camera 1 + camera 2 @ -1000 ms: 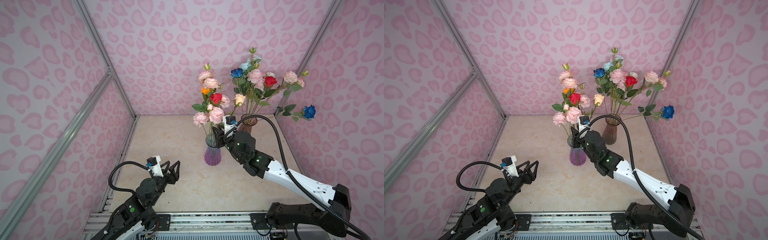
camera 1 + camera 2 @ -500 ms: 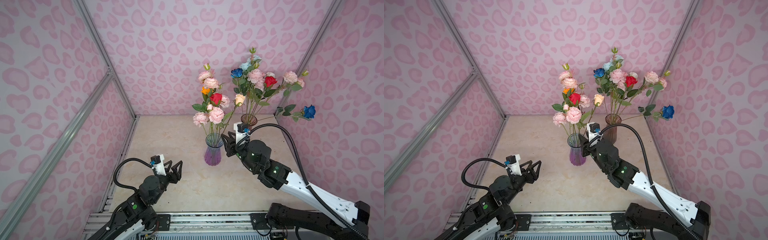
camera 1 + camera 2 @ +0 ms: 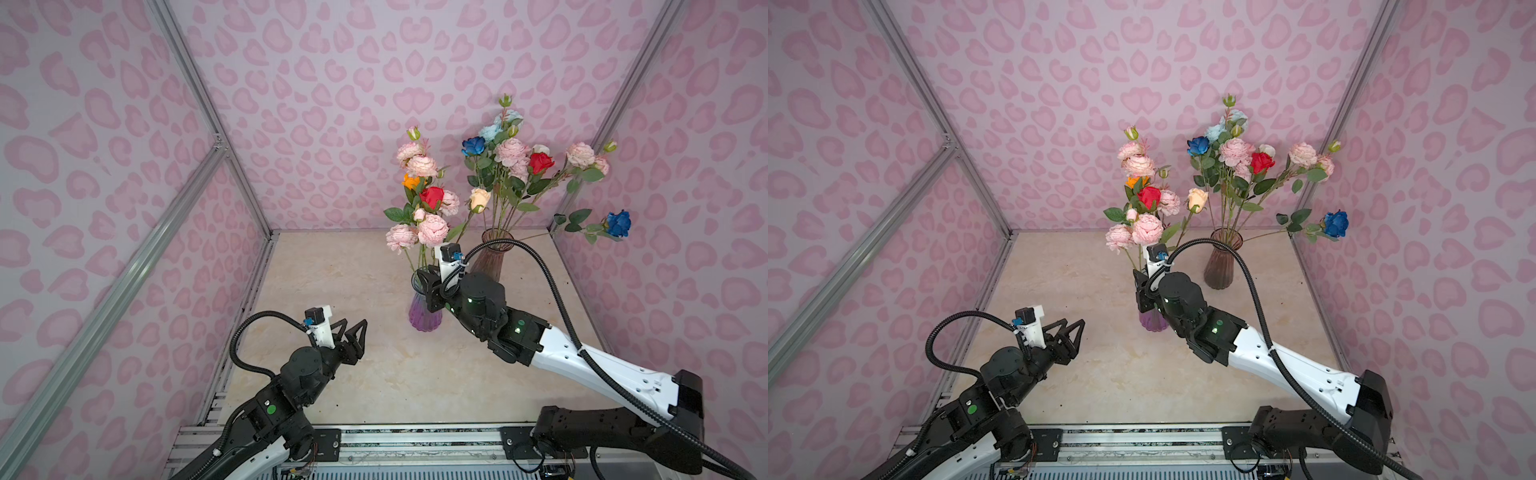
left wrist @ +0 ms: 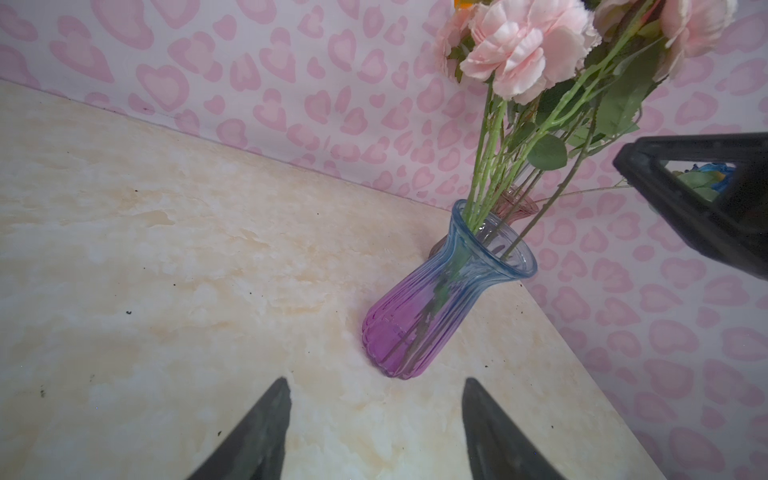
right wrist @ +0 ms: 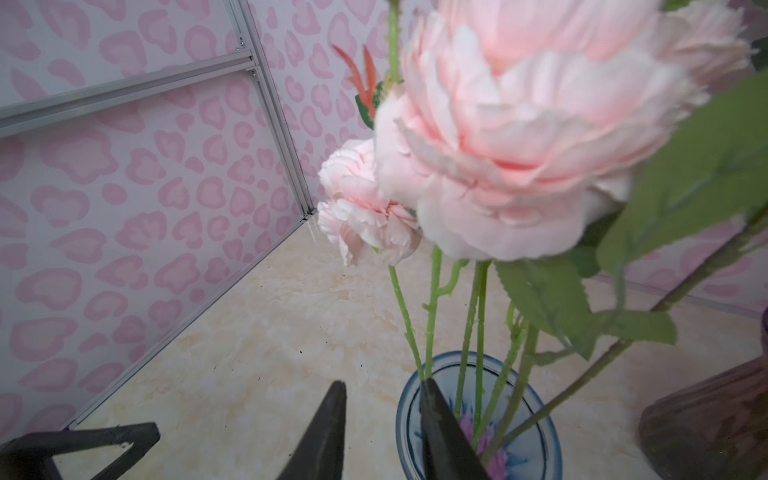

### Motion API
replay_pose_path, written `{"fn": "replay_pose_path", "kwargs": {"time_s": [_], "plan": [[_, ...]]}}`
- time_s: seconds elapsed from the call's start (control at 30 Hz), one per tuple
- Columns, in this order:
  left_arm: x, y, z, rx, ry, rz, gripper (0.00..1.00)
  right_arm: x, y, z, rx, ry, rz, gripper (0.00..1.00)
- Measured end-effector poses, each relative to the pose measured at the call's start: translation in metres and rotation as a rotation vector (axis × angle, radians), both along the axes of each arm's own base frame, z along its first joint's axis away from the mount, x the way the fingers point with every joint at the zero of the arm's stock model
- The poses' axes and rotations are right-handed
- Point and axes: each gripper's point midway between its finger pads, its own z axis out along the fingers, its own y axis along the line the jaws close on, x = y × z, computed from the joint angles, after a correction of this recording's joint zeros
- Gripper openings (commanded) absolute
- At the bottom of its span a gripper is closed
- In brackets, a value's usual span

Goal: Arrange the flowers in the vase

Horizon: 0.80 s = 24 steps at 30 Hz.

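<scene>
Pink heart-print walls point(image 3: 332, 104) surround a marbled table point(image 3: 332, 270) where the flowers point(image 3: 432, 230) stand in a purple vase point(image 3: 422, 322) and a brown vase point(image 3: 1220, 270); the left gripper point(image 4: 376, 382) gapes empty, the right gripper point(image 5: 383, 384) sits slightly parted astride the purple rim; light, likely springy stems suit a low pinch.

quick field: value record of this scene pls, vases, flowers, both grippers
front vase: purple-blue vase, upright, holds pink, red, orange flowers
back vase: brown vase, upright, holds mixed bunch; dark blue rose leans far sideways
left: left gripper open, empty, above table
right: right gripper open, empty, fingers at purple-blue vase's rim
loose flowers: none visible on table
</scene>
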Motion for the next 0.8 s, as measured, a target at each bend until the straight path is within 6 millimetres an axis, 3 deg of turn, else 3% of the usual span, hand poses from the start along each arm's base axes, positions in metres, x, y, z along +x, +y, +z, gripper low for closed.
{"fn": "replay_pose_path", "kwargs": {"time_s": [0.17, 0.43, 0.8], "plan": [[-0.001, 0.001, 0.003, -0.008, -0.008, 0.003, 0.67, 0.025, 0.003, -0.014, 0.009, 0.057, -0.053, 0.24], [0.000, 0.002, 0.006, -0.010, -0.014, 0.007, 0.67, 0.040, 0.002, -0.024, 0.035, 0.097, -0.087, 0.28], [0.001, 0.002, 0.003, 0.005, -0.010, 0.009, 0.67, 0.050, 0.006, -0.040, 0.027, 0.120, -0.087, 0.07]]}}
